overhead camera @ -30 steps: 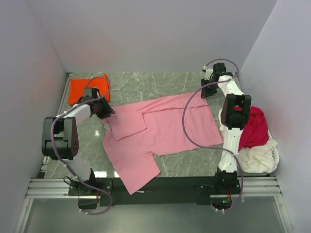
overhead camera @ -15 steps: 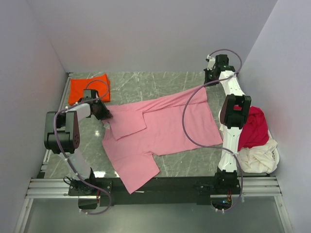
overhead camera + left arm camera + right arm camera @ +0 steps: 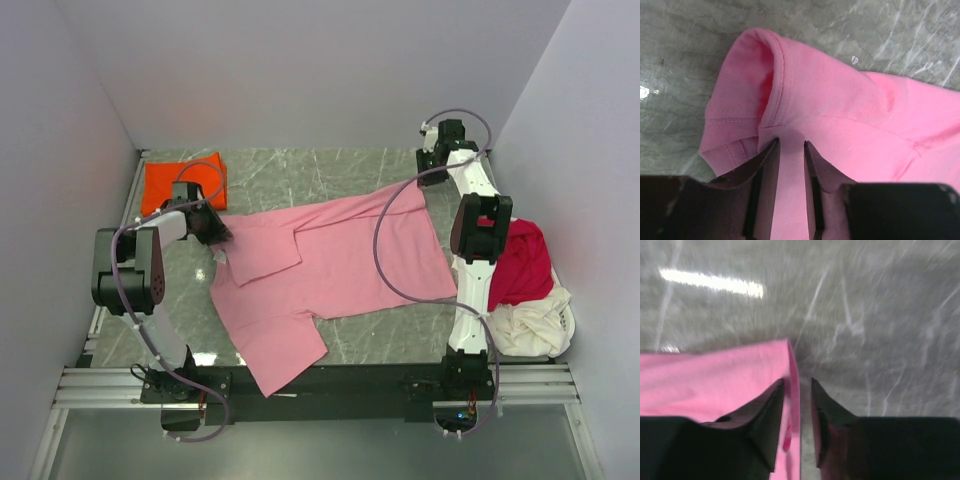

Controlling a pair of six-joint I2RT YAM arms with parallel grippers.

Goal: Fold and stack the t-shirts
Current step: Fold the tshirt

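The pink t-shirt [image 3: 340,265] lies spread flat in the middle of the marble table [image 3: 300,175], with one sleeve hanging over the near edge. The left gripper [image 3: 214,232] is at the shirt's left end. Its fingers [image 3: 771,165] are slightly apart, with a fold of pink cloth between them. The right gripper [image 3: 432,168] is at the shirt's far right corner and is slightly open at the hem edge; that view is blurred. The orange-red t-shirt [image 3: 182,184] lies folded at the far left, just beyond the left gripper. The crimson t-shirt [image 3: 525,265] and cream t-shirt [image 3: 535,325] are heaped at the right.
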